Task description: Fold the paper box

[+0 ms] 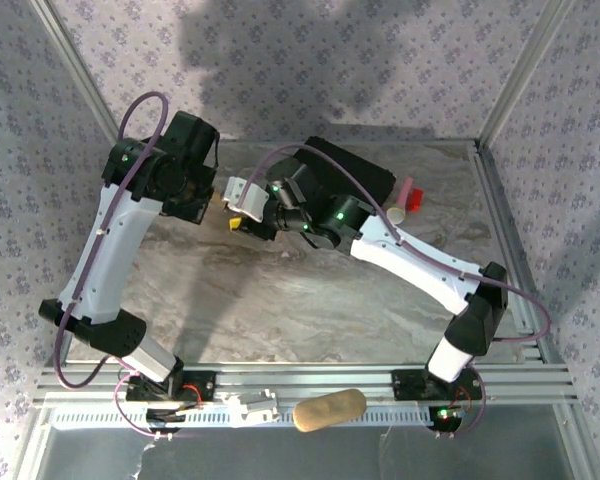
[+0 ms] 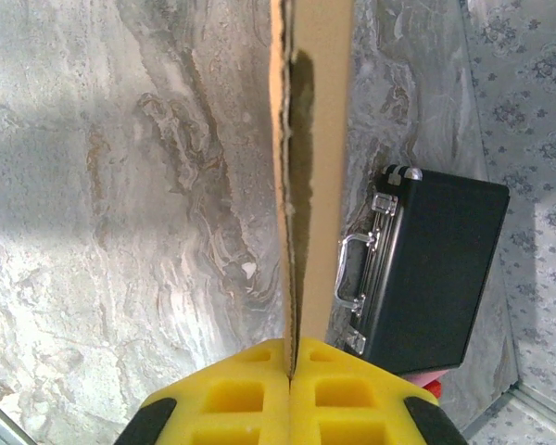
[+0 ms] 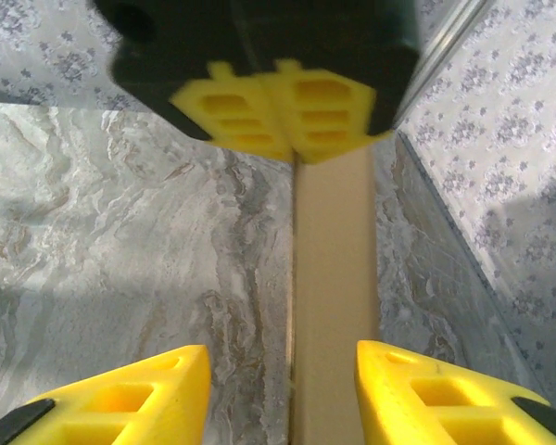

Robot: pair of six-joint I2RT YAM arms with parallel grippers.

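Paper box [image 2: 320, 139] held edge-on, just beside the black briefcase [image 2: 435, 269].
My left gripper [image 2: 290, 371] pinches one end. The tan strip's long axis runs straight to my right gripper [image 3: 280, 357], whose fingers [image 3: 139, 399] are spread astride it. The left wrist camera catches the briefcase; the right wrist camera shows the pinch head-on.
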